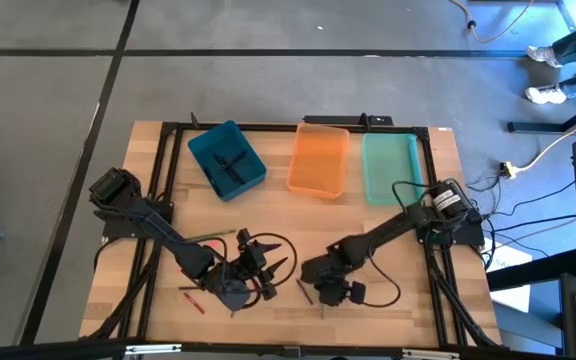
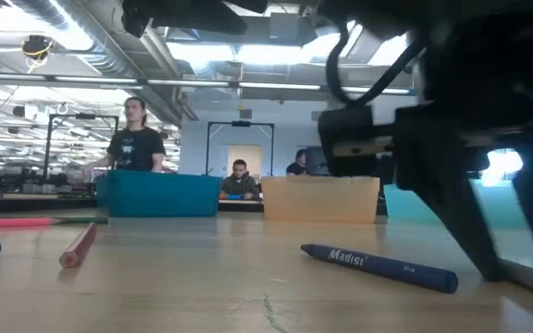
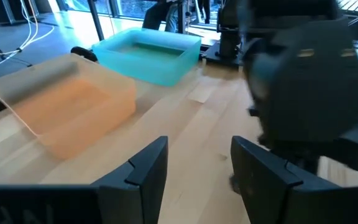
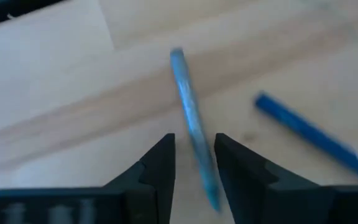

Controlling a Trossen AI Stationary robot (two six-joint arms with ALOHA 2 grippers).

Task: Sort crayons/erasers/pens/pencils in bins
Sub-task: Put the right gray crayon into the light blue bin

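My right gripper (image 4: 192, 144) is open and points down at the table near its front edge. Its fingers stand on either side of a grey-blue stick (image 4: 190, 115) that lies flat on the wood, with room left on both sides. A blue crayon (image 4: 309, 134) lies close beside it, and the low view shows that blue crayon (image 2: 378, 262) too. My left gripper (image 3: 197, 163) is open with nothing between its fingers, left of the right one (image 1: 326, 293). Both hover over the front middle of the table. At the far edge stand the teal-blue bin (image 1: 226, 158), the orange bin (image 1: 319, 160) and the mint bin (image 1: 390, 168).
A red crayon (image 1: 190, 297) lies near the front left, and a thin stick (image 1: 208, 237) lies beside the left arm. Dark sticks (image 1: 230, 160) lie in the teal-blue bin. Black cables loop between the two grippers. People sit and stand in the room beyond the table.
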